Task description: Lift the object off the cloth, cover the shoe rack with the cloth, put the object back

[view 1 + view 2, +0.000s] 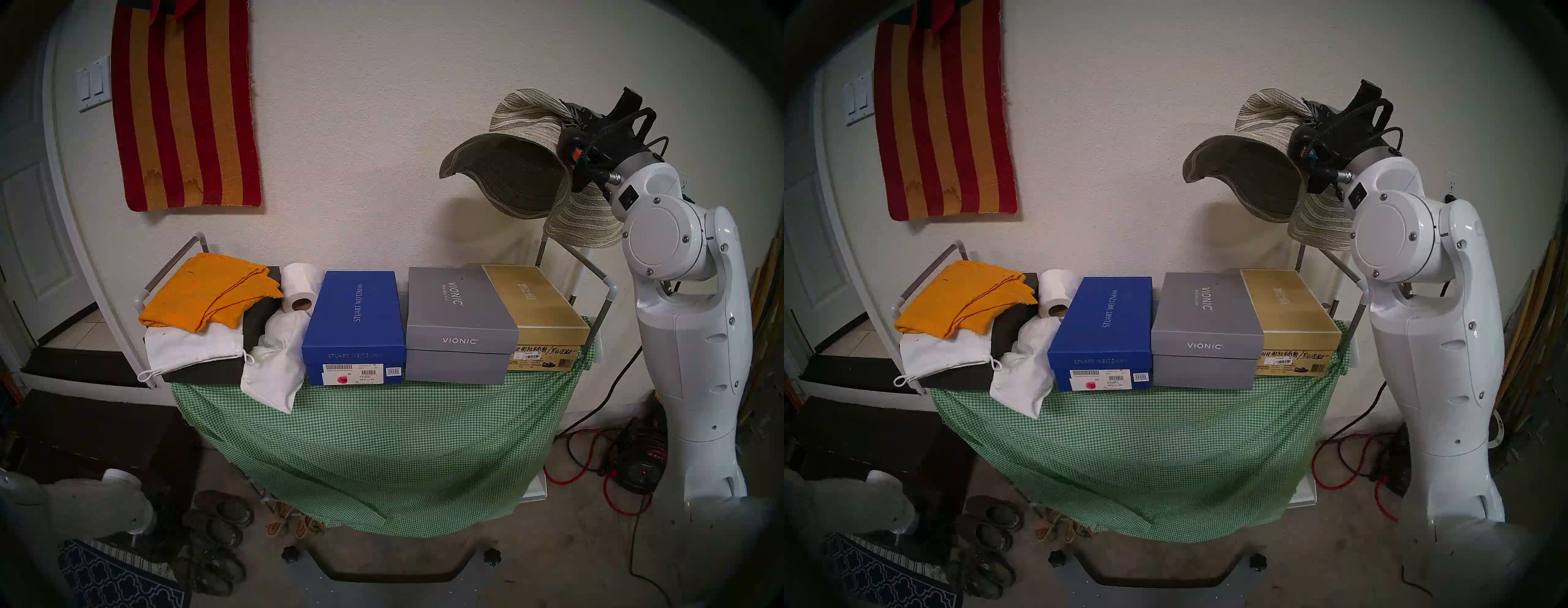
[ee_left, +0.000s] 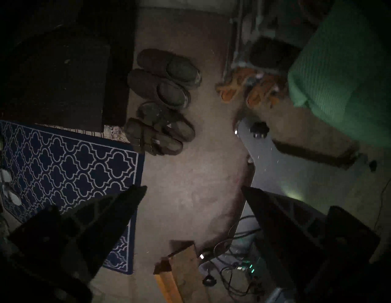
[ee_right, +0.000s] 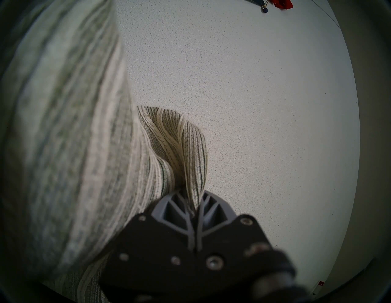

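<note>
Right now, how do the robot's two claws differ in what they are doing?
The right claw is raised high beside the wall, while the left claw hangs low, pointing down at the floor. The right claw is pinched shut on the brim of the sun hat; the left claw stands wide open and holds nothing. Both have two dark, ribbed fingers.

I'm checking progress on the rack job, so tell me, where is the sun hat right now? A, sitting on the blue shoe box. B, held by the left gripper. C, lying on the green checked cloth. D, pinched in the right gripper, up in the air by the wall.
D: the right gripper is shut on a fold of the sun hat, which hangs raised beside the wall, clear of the cloth.
</note>
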`<state>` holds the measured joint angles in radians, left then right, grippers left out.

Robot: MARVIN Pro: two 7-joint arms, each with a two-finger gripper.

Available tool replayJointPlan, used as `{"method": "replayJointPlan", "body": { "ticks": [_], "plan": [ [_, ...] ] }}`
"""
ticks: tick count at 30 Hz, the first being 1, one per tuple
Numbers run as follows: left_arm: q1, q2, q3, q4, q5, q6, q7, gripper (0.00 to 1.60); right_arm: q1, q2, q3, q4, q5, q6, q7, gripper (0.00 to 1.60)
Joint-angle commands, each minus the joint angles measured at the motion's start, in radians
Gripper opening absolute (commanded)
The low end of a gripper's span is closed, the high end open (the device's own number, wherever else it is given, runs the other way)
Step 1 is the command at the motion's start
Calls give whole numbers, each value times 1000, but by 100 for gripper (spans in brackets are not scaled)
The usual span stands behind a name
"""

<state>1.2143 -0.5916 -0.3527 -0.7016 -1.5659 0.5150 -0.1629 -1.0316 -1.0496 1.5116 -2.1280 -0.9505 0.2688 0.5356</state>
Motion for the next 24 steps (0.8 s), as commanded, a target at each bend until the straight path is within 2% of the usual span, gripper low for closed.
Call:
{"method": "replayJointPlan", "body": {
  "ticks": [1,8,19,24],
  "plan": [
    [-31,-61,-91,83,-113,-44,-36,160,2,1,-1,-4,-1,4,9,0],
    [-46,-102,-115,159,-153,-12,-92,160,0,-9,-13,-14,4,7,28,0],
    [-35,-100,-125,185,-175,5,-137,160,-19,-78,-197,-99,-22,41,71,0],
    [-29,-96,-131,201,-185,10,-171,160,-30,-89,-238,-129,-42,75,92,0]
  ]
}}
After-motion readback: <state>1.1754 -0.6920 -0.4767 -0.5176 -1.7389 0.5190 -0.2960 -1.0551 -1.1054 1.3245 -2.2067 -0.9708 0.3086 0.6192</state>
